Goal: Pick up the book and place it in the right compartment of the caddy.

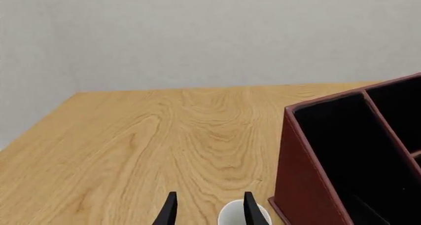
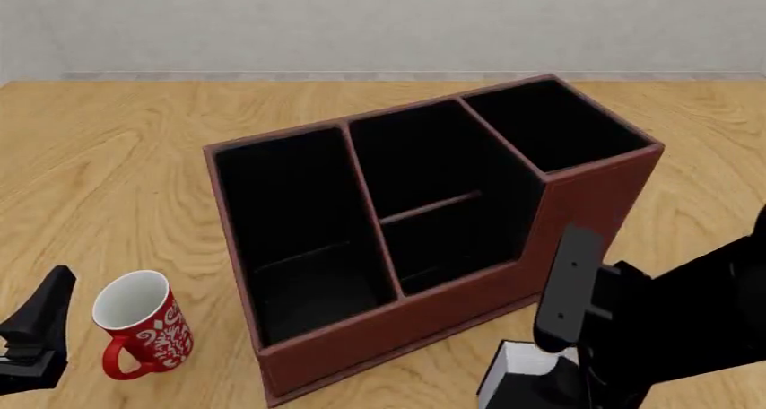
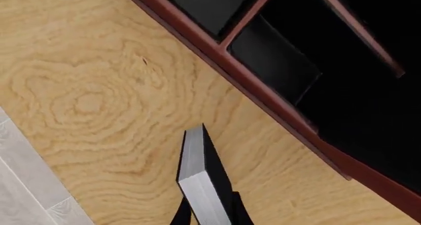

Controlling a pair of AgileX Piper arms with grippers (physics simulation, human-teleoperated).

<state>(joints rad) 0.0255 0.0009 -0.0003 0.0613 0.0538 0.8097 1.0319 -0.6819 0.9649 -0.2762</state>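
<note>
While the left gripper (image 1: 207,210) hangs released, the right gripper (image 3: 209,216) grasps the book (image 3: 197,178) — near the caddy (image 2: 575,194).

Surface: I see a light wood-grain top (image 2: 108,167) with swirling figure.
Wall: I see a plain pale grey wall (image 1: 210,37) behind the far edge.
Floor: I see pale grey tiles (image 3: 26,180) beside the near edge.
Light: even, soft.
</note>
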